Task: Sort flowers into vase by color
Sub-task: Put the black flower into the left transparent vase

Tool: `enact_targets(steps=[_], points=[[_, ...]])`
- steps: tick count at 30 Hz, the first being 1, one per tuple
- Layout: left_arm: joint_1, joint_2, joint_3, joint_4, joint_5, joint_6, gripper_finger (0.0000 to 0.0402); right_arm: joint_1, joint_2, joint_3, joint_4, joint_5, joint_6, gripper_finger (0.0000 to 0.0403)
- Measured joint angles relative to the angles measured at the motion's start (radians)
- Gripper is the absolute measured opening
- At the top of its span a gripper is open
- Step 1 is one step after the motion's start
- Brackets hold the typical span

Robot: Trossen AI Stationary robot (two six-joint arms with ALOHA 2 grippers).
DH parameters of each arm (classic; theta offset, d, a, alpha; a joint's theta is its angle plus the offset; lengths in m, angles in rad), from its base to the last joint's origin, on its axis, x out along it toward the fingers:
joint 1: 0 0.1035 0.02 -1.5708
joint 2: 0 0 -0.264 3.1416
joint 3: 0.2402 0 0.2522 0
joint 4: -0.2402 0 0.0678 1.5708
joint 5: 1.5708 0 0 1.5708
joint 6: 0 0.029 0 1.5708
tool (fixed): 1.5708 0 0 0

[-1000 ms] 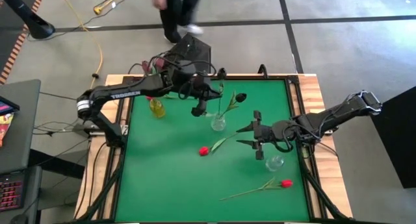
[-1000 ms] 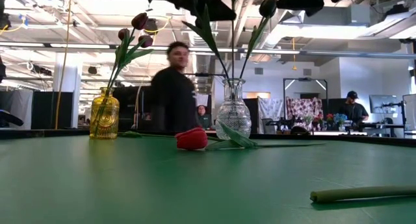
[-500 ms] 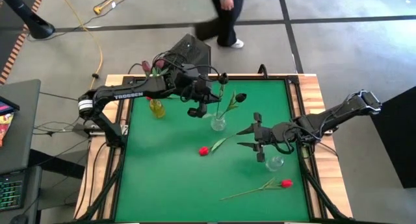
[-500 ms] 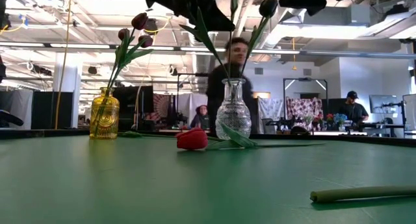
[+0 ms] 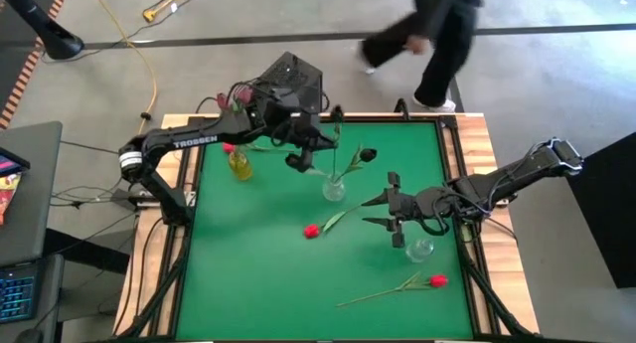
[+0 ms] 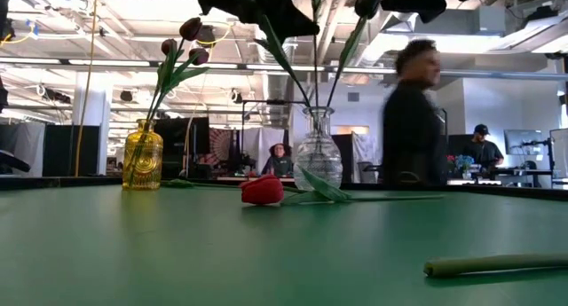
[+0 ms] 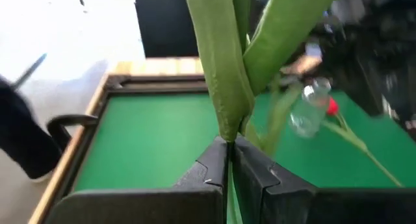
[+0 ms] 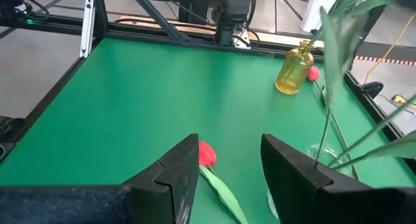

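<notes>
Green mat (image 5: 258,273); person (image 6: 413,120) passes behind table.

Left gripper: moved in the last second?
Barely. In the high view the left gripper, shut on a flower stem, has stayed near the clear vase.

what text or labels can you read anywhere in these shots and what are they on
"TROSSEN": white capitals along the dark left arm's upper link, seen in the high view.
Nothing else is readable: the yellow glass vase, the clear glass vase and the green table mat carry no print, and the screens and posters in the room behind the table are too small to make out.
</notes>
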Motion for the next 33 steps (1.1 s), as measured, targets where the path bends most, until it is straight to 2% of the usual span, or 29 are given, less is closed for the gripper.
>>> enact_targets(steps=[4, 8, 10, 19, 25, 33], points=[[0.017, 0.0, 0.0, 0.061, -0.031, -0.077, 0.0, 0.0, 0.0, 0.0, 0.0, 0.0, 0.004, 0.0191], [0.021, -0.001, 0.001, 0.074, -0.136, -0.13, 0.0, -0.002, 0.0, 0.0, 0.0, 0.0, 0.017, 0.0191], [0.022, -0.001, 0.001, 0.064, -0.156, -0.15, 0.0, -0.002, 0.0, 0.0, 0.0, 0.0, 0.017, 0.0191], [0.01, -0.001, 0.001, 0.055, -0.02, -0.182, 0.0, -0.002, 0.0, 0.0, 0.0, 0.002, 0.009, 0.0191], [-0.007, -0.001, 0.001, 0.002, -0.039, -0.14, 0.0, -0.002, 0.0, 0.0, 0.0, 0.002, 0.009, 0.0191], [-0.007, -0.001, 0.001, -0.032, -0.062, -0.166, 0.0, -0.002, 0.0, 0.0, -0.001, 0.002, 0.009, 0.0191]])
